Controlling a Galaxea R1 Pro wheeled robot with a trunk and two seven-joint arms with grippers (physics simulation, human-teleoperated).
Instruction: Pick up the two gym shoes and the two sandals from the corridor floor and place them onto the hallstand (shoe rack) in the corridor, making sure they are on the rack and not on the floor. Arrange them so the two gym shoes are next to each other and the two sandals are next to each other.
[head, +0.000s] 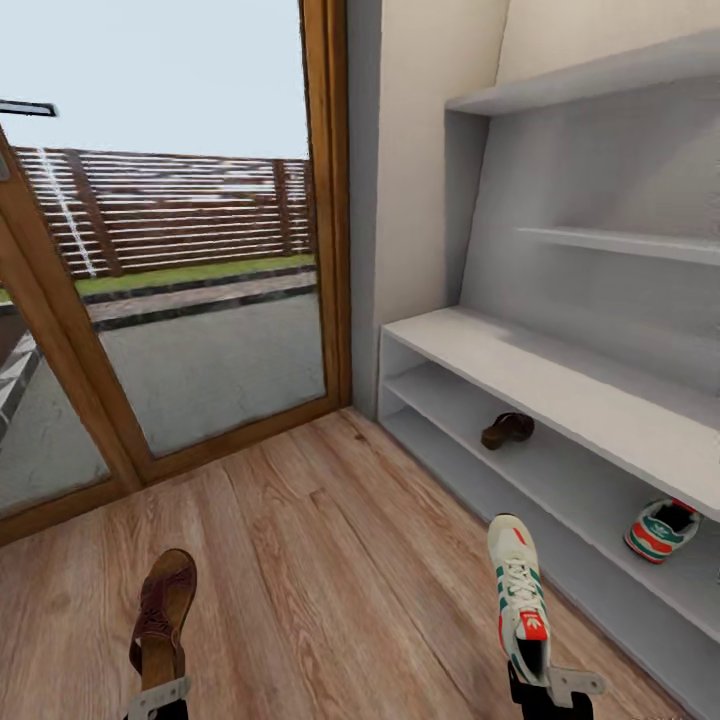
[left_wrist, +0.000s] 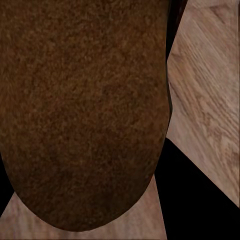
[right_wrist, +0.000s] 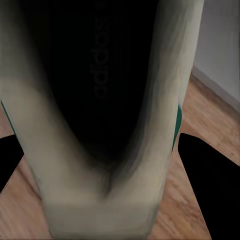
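Head view cuts both grippers off at its lower edge. The left gripper (head: 155, 697) pinches the heel of a sandal (head: 161, 618), and the right gripper (head: 552, 690) pinches the heel of a gym shoe (head: 520, 595). Both shoes are held above the floor (head: 330, 560) with their long axes running away from the robot, toes forward. A second sandal (head: 507, 429) lies on the rack's (head: 520, 365) middle shelf near its left end, long axis across the shelf. A second gym shoe (head: 661, 529) sits farther right on that shelf, partly hidden under the top board. Left wrist view is mostly blocked by the sandal (left_wrist: 82, 110); right wrist view shows the shoe's (right_wrist: 100, 115) dark opening, blurred.
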